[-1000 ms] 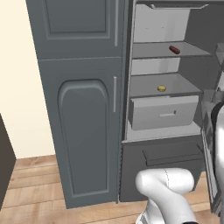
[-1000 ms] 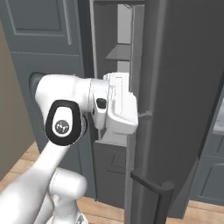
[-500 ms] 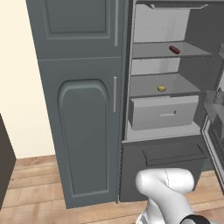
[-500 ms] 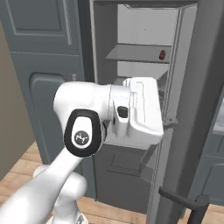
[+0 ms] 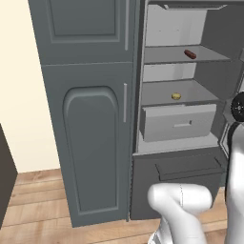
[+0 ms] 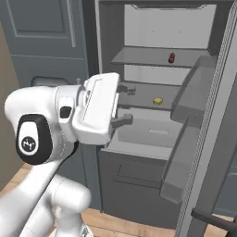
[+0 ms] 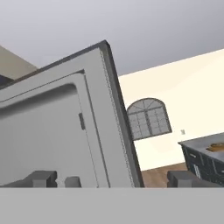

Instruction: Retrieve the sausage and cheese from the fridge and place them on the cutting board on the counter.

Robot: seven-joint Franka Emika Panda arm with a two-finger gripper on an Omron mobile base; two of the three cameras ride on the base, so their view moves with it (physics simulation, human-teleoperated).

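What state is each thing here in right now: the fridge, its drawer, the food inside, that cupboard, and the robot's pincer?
Tall dark grey fridge: door swung open.
Pale grey fridge drawer: closed.
Reddish-brown sausage: lying on upper shelf.
Pale yellow cheese lump: sitting on lower shelf.
Grey panelled cabinet: doors shut.
Pincer: open, empty, outside the fridge.

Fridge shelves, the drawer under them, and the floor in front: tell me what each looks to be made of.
The shelves look like pale grey moulded plastic, matte, with no gloss or see-through edge. The drawer reads as the same opaque grey plastic, with a slim recessed pull on its front. The floor looks like light wooden planks: parallel seams and a faint grain show. It is a rendered scene, so all of this is only appearance.
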